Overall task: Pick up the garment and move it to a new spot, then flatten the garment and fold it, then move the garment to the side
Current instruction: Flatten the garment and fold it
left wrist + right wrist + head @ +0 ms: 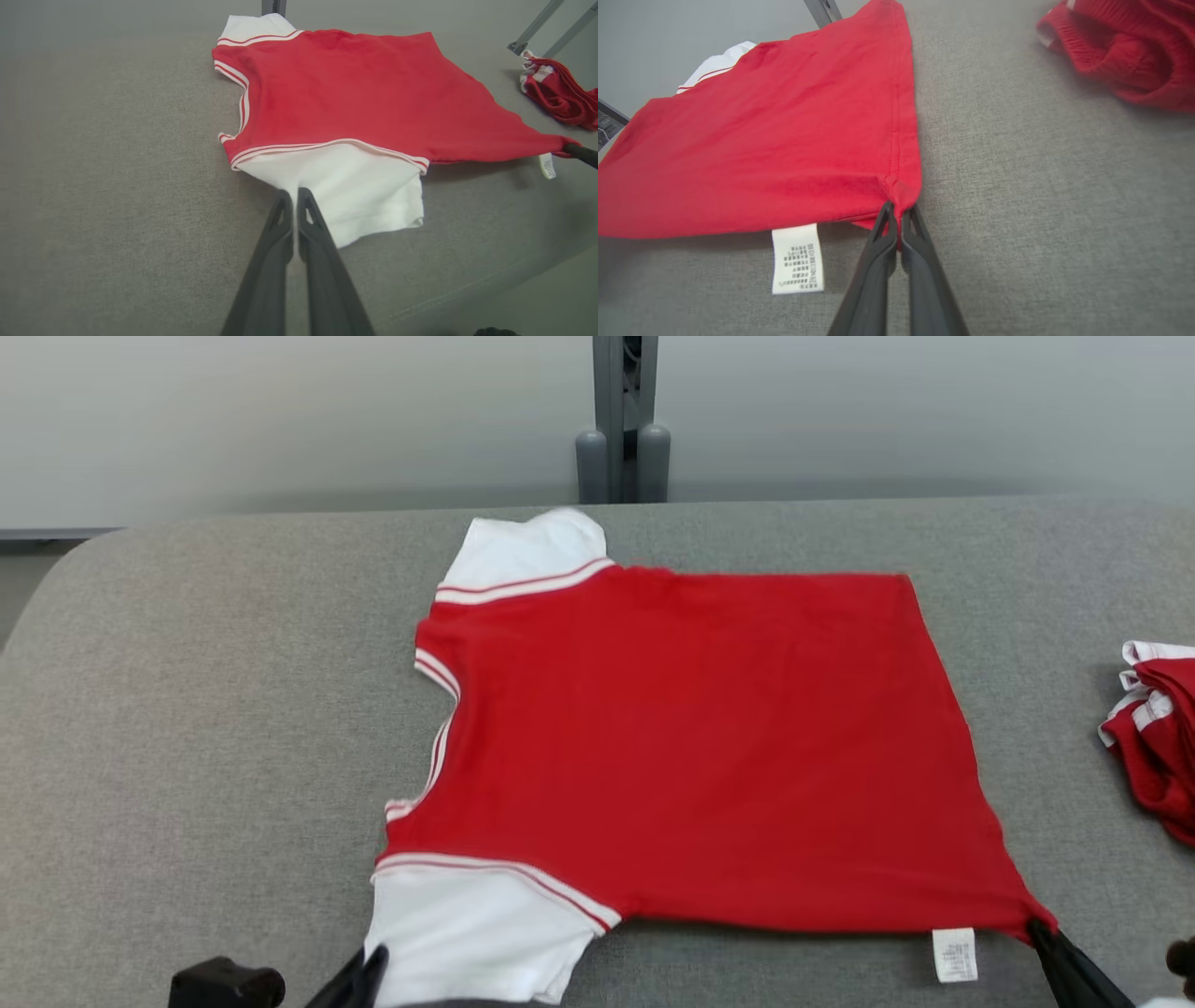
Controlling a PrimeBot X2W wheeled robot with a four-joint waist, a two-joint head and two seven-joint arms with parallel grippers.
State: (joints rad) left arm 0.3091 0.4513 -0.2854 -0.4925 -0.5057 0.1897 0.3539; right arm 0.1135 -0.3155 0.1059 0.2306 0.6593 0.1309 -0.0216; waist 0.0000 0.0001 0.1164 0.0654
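Shirt: a red shirt point(691, 747) with white sleeves lies spread out near the middle of the grey table point(187, 709), collar end to the robot's left, hem to its right.
Lie of the cloth: the red body is mostly flat. Its near hem corner is drawn out into a point towards the robot.
Near sleeve: the near sleeve point(345, 191) is held up above the table's near edge, with red and white stripes where it joins the body.
Far sleeve: the far sleeve point(523, 551) points towards the far edge of the table.
Left gripper: the left gripper point(294, 192) has its fingers pressed together. The tips reach just past the edge of the near sleeve and seem to nip the white cloth there.
Right gripper: the right gripper point(896, 207) is closed tight on the near hem corner, and the red cloth bunches at its tips.
Label: a white printed label point(797, 259) hangs from the near side seam, clear of the table, just beside the right gripper.
Second garment: a crumpled red and white heap point(1158, 747) lies at the table's right edge, apart from the shirt.
Post: a grey post point(624, 420) stands upright behind the far edge of the table.
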